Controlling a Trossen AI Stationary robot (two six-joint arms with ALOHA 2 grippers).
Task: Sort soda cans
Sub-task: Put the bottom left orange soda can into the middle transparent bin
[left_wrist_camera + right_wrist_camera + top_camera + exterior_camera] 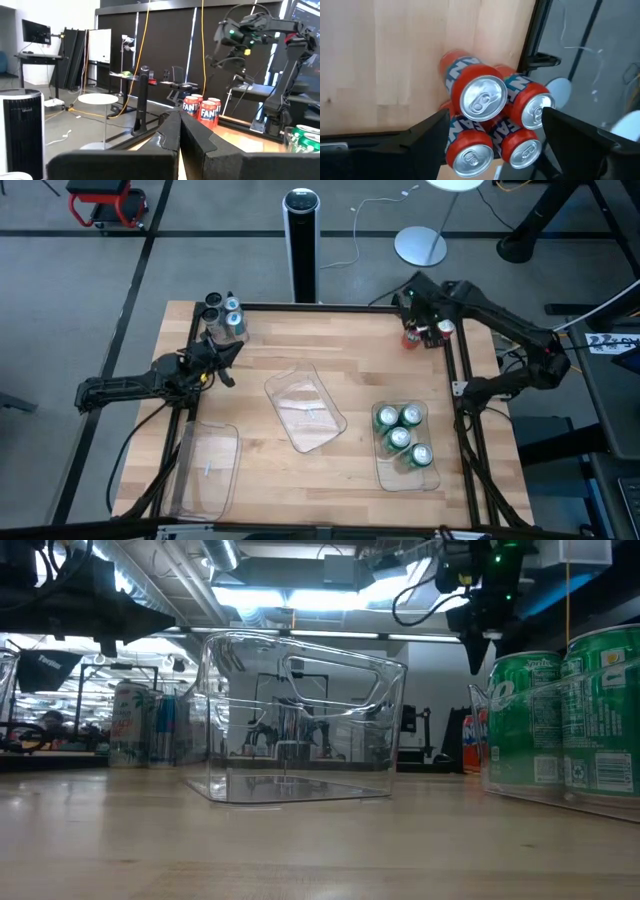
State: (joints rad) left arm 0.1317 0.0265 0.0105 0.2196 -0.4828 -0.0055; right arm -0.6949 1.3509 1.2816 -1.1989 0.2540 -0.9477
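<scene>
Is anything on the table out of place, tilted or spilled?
Only the middle clear tray looks odd: it lies askew to the table edges and holds nothing. The green cans stand upright in the right tray. Nothing is spilled.

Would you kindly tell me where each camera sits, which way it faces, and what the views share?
High view: overhead, straight down on the table; both arms show.
Low view: table-top height, level through the middle tray; the right gripper hangs above.
Left wrist view: past the shut left gripper across to the red cans.
Right wrist view: down on the red cans between the open right gripper's fingers.
Shared: both wrist views show the red cans.
</scene>
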